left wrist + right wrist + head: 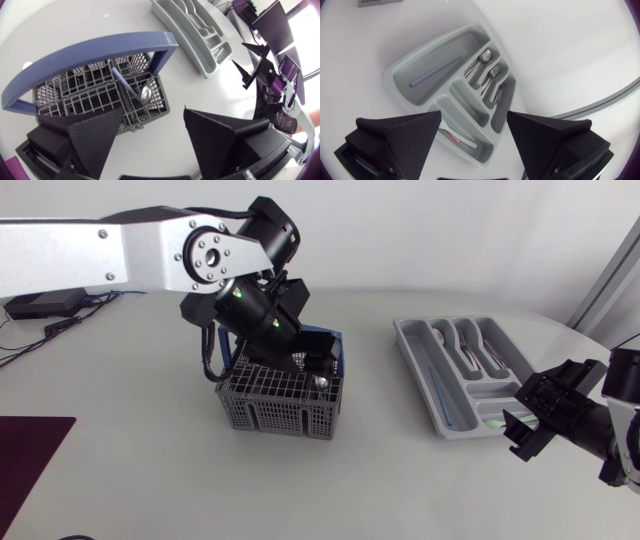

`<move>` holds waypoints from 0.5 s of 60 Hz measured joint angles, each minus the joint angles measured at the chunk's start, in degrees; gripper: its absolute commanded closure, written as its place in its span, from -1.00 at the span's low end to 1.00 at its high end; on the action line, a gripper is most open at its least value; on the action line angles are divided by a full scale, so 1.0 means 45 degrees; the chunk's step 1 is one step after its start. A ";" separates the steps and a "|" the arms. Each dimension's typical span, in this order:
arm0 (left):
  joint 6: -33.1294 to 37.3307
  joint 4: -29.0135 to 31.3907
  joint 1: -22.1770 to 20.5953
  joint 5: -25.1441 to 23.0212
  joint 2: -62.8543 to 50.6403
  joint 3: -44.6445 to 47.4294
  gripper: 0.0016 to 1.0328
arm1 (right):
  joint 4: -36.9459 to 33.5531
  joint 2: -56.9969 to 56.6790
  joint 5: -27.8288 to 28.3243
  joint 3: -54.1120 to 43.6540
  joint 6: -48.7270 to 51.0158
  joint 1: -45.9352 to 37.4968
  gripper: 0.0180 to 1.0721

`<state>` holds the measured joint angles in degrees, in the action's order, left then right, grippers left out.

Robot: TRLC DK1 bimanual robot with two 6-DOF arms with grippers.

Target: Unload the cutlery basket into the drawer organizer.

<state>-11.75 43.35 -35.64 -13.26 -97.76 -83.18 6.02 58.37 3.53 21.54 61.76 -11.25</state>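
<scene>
The head view looks down from high above the table (380, 490), wide enough to hold the cutlery basket (280, 412) and the drawer organizer (412, 360) together. The left wrist view hangs close over the basket, tilted so the organizer shows beyond it — the right wrist view looks down on that same organizer from nearby.

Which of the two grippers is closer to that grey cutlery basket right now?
Left. The left gripper hangs open just above the cutlery basket. The right gripper is well off to the side, at the end of the drawer organizer.
</scene>
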 measured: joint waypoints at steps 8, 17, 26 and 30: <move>0.0345 -0.0238 0.0000 -0.0233 -0.0039 0.0000 -0.53 | -0.0398 -0.1137 0.0272 -0.0549 -0.0544 0.0554 -0.80; 0.0748 -0.0427 0.0000 -0.0340 -0.0340 0.0000 -0.33 | -0.0724 -0.1690 0.0510 -0.0811 -0.1073 0.1025 -0.80; 0.1166 -0.0665 0.0053 -0.0636 -0.0588 0.0219 -0.07 | -0.0729 -0.1928 0.0597 -0.1030 -0.1404 0.1511 -0.80; 0.1350 -0.0670 0.0131 -0.0816 -0.0680 0.0277 -0.07 | -0.0733 -0.1962 0.0597 -0.1093 -0.1486 0.1710 -0.80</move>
<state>-5.67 40.34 -35.05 -16.93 -100.82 -81.93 2.72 49.54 6.22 16.62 55.07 -3.55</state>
